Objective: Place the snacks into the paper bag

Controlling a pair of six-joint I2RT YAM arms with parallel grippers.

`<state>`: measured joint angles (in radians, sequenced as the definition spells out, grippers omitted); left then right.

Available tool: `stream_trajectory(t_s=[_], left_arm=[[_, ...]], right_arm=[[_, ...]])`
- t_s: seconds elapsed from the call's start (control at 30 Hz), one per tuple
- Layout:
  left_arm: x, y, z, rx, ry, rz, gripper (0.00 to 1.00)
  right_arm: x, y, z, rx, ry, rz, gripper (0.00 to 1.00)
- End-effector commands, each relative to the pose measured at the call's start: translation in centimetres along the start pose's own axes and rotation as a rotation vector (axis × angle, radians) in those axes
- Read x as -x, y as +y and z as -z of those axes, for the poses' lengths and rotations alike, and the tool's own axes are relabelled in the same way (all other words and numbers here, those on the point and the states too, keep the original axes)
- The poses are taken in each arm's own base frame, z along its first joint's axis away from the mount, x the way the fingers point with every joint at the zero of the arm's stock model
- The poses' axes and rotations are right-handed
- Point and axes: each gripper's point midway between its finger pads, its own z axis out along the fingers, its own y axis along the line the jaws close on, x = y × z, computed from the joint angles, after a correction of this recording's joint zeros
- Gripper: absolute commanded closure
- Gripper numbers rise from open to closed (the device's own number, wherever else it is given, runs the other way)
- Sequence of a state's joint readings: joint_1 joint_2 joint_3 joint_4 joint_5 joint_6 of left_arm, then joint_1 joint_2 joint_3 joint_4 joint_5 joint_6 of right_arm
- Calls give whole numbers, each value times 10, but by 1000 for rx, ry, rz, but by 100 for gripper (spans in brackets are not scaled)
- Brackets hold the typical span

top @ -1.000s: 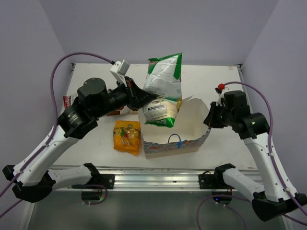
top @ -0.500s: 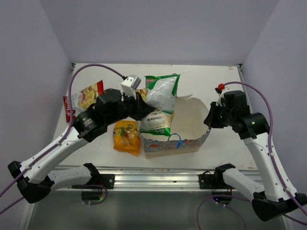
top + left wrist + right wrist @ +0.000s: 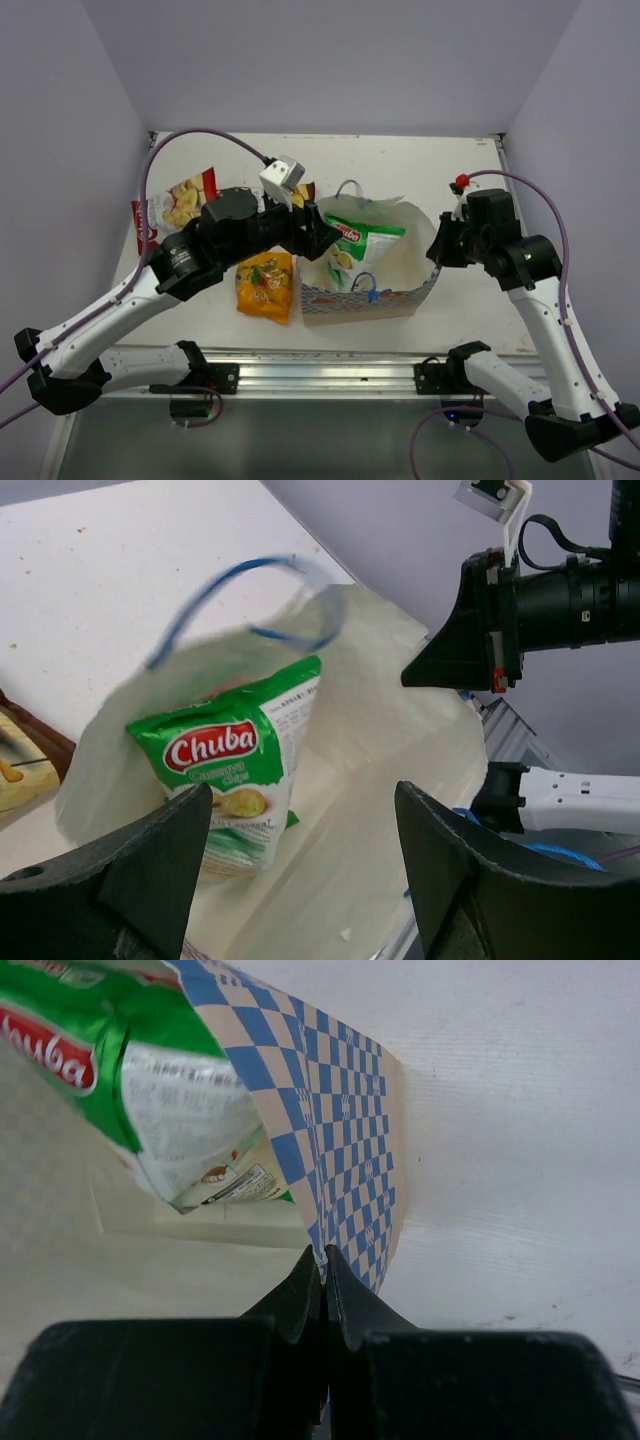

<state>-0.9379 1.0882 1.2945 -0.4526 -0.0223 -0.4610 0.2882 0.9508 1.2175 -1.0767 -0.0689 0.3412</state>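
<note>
The paper bag stands open at mid table, white inside and blue-checked outside. A green-white Chuba packet leans inside it. My left gripper hovers at the bag's left rim, open and holding nothing. My right gripper is shut on the bag's right edge. An orange-yellow packet lies just left of the bag. A red packet lies at the far left.
Blue cord handles stick up from the bag's near wall and far wall. A brown-edged packet lies behind the bag's left side, mostly hidden. A metal rail runs along the near table edge. Walls close in on three sides.
My left gripper came down to the bag with the green-white packet and opened. The packet now rests inside the bag. The right arm has held still.
</note>
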Motion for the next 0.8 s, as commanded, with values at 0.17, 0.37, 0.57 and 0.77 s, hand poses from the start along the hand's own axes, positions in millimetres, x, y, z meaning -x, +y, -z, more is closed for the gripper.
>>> stream_trajectory(t_s=[0.17,0.37,0.57,0.77], left_arm=[[70,91,70,616,-282,-1,15],[35,236,55,1003,-81,58,3],[33,335,45,1177,-41,85,0],[10,399,40,1309,73,101,0]], right_arm=[[8,1,2,-4,-37,-3,100],[8,2,-1,2,-32,3,100],[11,3,-3,7,-35,7,100],[11,1,-5,-6,-35,6,100]])
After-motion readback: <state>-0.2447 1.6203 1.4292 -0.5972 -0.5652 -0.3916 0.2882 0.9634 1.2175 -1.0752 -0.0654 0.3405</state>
